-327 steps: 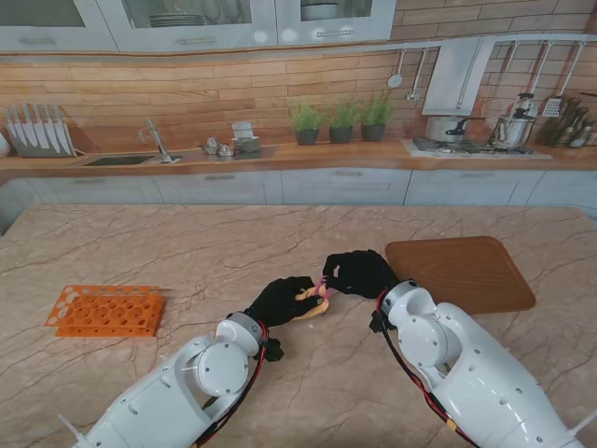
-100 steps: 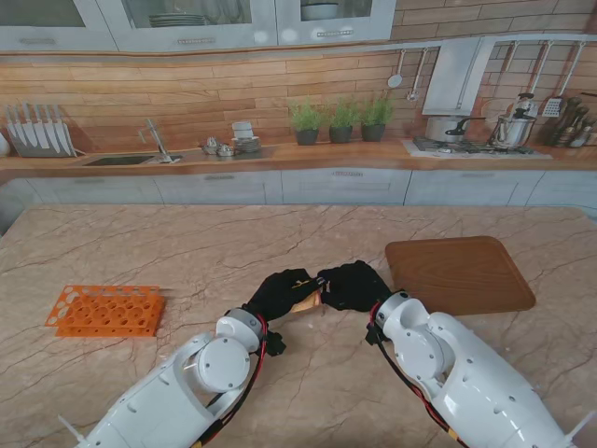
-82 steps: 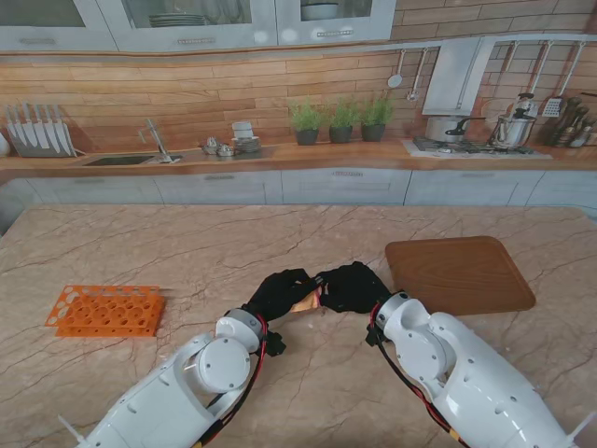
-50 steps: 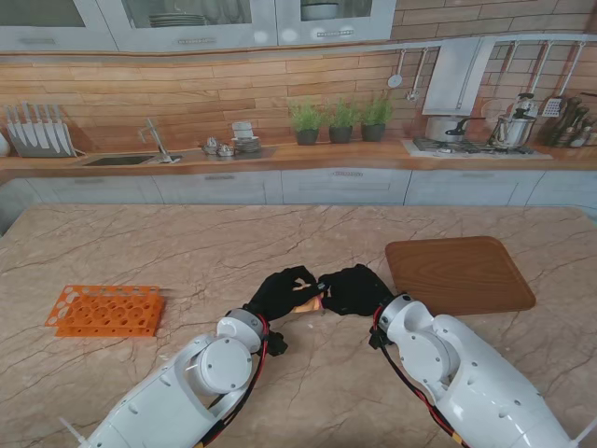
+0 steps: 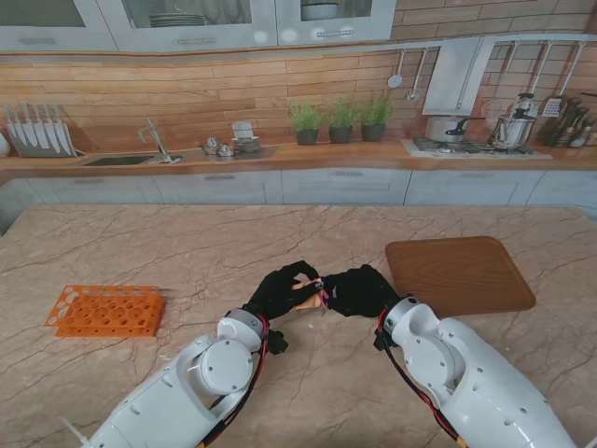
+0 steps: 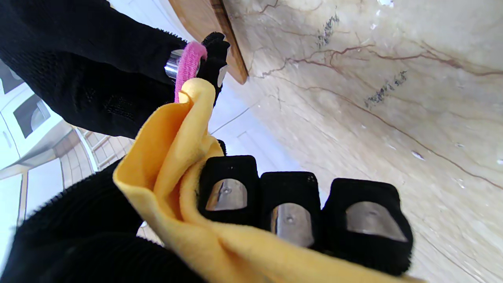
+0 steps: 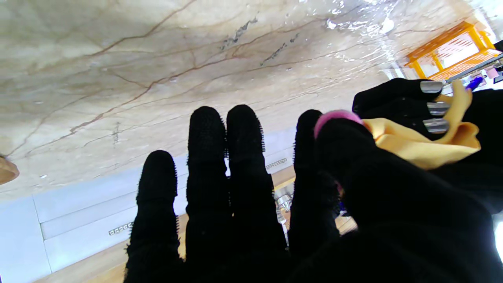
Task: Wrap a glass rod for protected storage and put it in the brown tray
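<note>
Near the middle of the marble table (image 5: 187, 252), the two black-gloved hands meet fingertip to fingertip. The left hand (image 5: 283, 293) is closed around a folded yellow cloth (image 6: 173, 157), three of its fingers (image 6: 290, 208) curled over the fabric in the left wrist view. The glass rod itself cannot be made out; if it is there, it lies hidden within the cloth.

The right hand (image 5: 357, 289) sits at the left hand's 3 o'clock, touching it. Its thumb and forefinger pinch a pink band (image 6: 188, 67) at the end of the cloth, while the other fingers (image 7: 206, 157) stand straight and apart, holding nothing.

The brown tray (image 5: 460, 273) lies flat at 2 o'clock from the joined hands, just beside the right hand, with nothing on it. An orange rack (image 5: 105, 310) sits at 9 o'clock, well apart from both hands. Neither the cloth nor the band touches the tray.
</note>
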Controlling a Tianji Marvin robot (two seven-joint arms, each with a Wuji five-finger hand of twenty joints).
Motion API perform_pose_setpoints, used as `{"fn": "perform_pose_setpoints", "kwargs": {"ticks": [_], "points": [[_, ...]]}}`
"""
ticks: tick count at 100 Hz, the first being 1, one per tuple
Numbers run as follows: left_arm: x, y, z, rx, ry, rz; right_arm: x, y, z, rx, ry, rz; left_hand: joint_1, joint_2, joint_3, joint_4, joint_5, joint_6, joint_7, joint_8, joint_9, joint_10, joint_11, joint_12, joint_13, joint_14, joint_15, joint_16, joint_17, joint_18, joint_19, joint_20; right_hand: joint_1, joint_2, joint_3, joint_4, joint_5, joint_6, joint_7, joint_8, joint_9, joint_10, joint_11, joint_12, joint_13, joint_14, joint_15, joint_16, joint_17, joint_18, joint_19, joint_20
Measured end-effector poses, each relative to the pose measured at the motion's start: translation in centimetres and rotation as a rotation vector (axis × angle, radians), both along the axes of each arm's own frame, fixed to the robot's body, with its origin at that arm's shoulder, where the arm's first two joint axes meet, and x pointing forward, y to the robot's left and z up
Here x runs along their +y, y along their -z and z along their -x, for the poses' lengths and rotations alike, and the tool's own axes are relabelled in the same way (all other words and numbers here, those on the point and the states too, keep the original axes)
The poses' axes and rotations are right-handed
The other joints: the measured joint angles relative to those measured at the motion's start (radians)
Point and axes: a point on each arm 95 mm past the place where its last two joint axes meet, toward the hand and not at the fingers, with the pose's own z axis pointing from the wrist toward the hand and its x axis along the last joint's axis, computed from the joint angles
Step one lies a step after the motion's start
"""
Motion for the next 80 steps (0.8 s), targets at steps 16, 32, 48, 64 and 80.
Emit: {"fn": "perform_pose_setpoints", "kwargs": {"ticks": [16,32,48,64,80], "points": [[0.08,0.06,-0.11,-0.013,-0.005,-0.005,-0.04,-0.09,0.06,-0.007,0.004,0.006,0.025,0.0,-0.009,0.0,0.038,-0.023,0.038,-0.001,-0.005,0.012,-0.002,0.007,0.0,0.008,0.0,0.0,0.0,0.001,0.0,0.0,0.0,0.0,0.0,0.0,0.0,-0.001,0.0,0.0,0.0,0.0,0.0,0.0,0.0,0.0,0.0,0.0,0.0,0.0,0.0,0.0],[0.11,-0.01,-0.16,-0.015,-0.012,0.0,-0.21,-0.26,0.21,-0.042,0.011,0.018,0.037,0.0,-0.018,0.0,0.038,-0.023,0.104,0.036,-0.008,0.017,-0.002,0.008,0.0,0.009,0.0,0.0,0.0,0.001,0.0,0.0,0.0,0.0,0.0,0.0,0.0,-0.001,0.0,-0.001,0.0,0.0,0.0,0.0,0.0,0.0,0.0,0.0,0.0,0.0,0.0,0.0],[0.12,-0.08,-0.19,-0.016,-0.02,0.006,-0.46,-0.52,0.44,-0.118,0.021,0.027,0.044,0.0,-0.018,0.0,0.038,0.001,0.164,0.07,-0.008,0.017,-0.002,0.008,0.0,0.009,0.0,0.0,0.0,0.001,0.0,0.0,0.0,0.0,0.0,-0.001,0.0,-0.002,0.0,-0.001,0.011,-0.001,0.0,0.0,0.001,0.0,0.0,0.0,0.003,0.0,0.0,0.0],[0.12,-0.11,-0.22,-0.015,-0.026,0.006,-0.6,-0.6,0.7,-0.137,0.001,0.034,0.052,0.0,-0.026,0.0,0.038,0.014,0.184,0.083,-0.008,0.017,-0.002,0.008,0.0,0.009,0.0,0.0,0.0,0.001,0.0,0.0,0.0,-0.001,0.0,-0.001,0.0,-0.004,0.0,0.001,0.011,-0.003,0.002,0.0,0.007,-0.002,0.0,0.0,0.011,0.0,0.0,0.0],[0.13,-0.08,-0.25,0.0,-0.037,0.011,-0.59,-0.92,0.93,-0.178,-0.038,0.051,0.061,0.0,-0.032,0.0,0.038,0.044,0.206,0.097,-0.009,0.018,-0.002,0.01,0.0,0.009,0.0,0.0,0.0,0.002,0.0,0.0,0.0,-0.003,-0.001,-0.002,0.0,-0.01,0.0,0.017,0.011,-0.009,0.006,0.0,0.015,-0.004,0.0,0.0,0.012,0.0,0.0,0.0]]}}
